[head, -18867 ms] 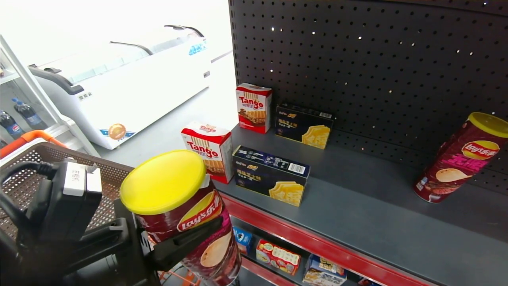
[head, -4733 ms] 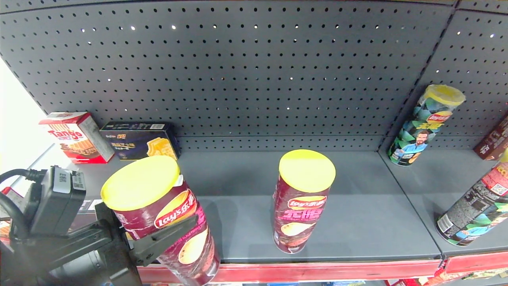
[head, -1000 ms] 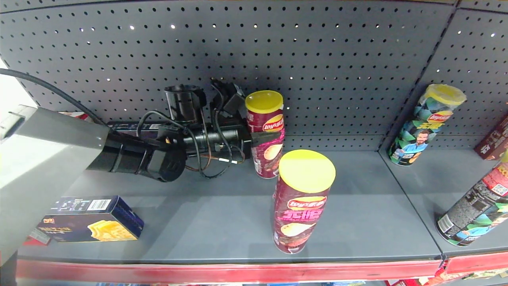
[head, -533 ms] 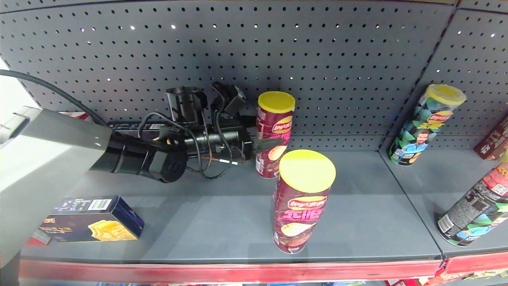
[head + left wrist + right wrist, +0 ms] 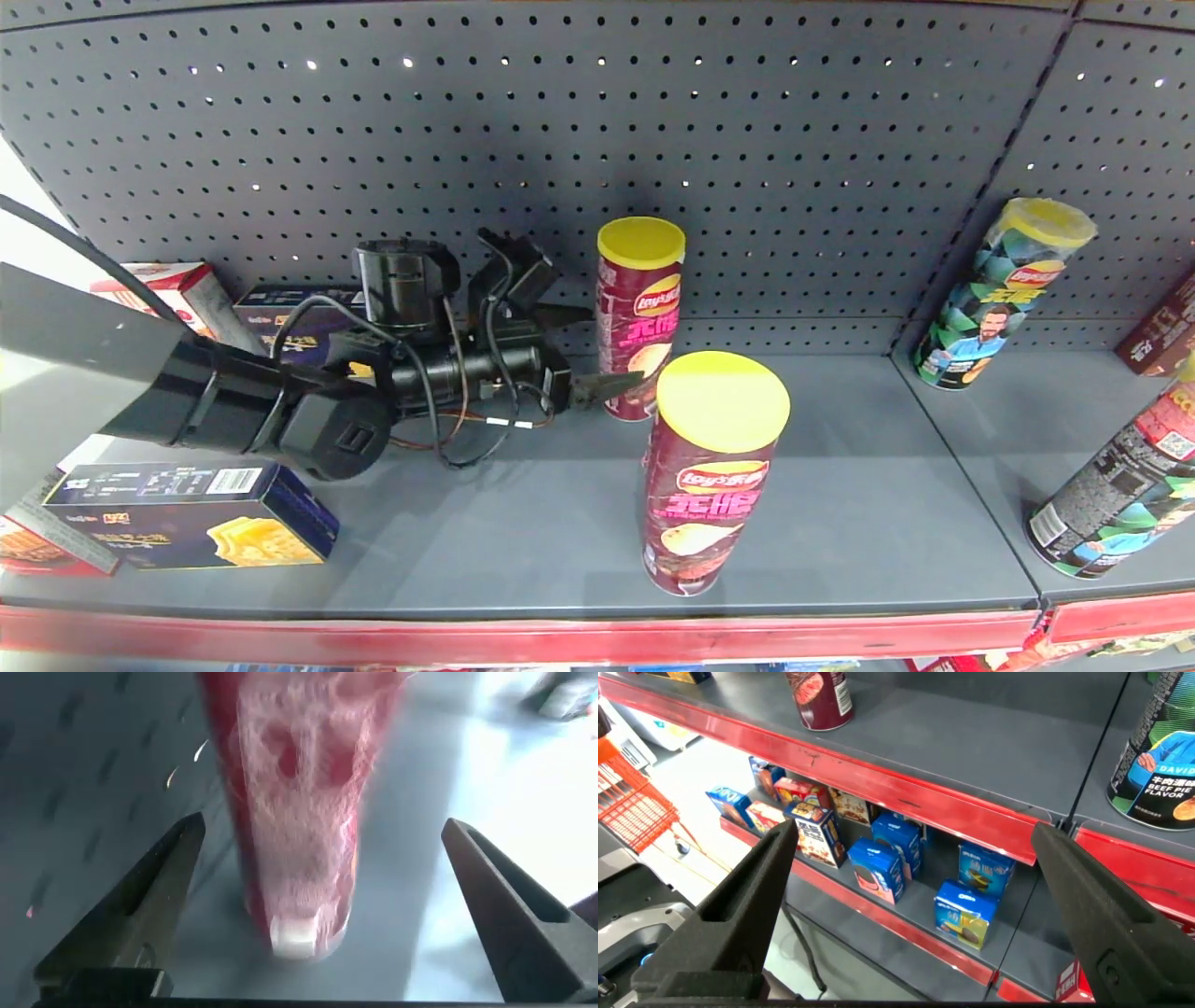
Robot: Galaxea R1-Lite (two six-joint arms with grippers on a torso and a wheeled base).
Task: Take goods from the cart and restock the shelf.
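**Head view.** The chips can (image 5: 640, 317) is a tall maroon tube with a flat yellow lid, a chip picture and pink lettering on its side. It stands upright at centre frame, at the back of the grey shelf (image 5: 840, 485), close to the pegboard (image 5: 653, 121). My left claw (image 5: 619, 343), on the arm stretching across from the left edge, is spread wide about the can's lower half and grips nothing. A second chips can (image 5: 709, 476) of the same design stands at lower centre. A navy box (image 5: 187, 513) lies at lower left.

**Left wrist view.** The chips can (image 5: 290, 775) stands between the widely parted fingers of the left claw (image 5: 322, 826), clear of both.

**Right wrist view.** My right claw (image 5: 913, 831) is wide open and empty. It hangs over the red shelf edge (image 5: 924, 793) and the blue boxes (image 5: 878, 863) on the tier below.
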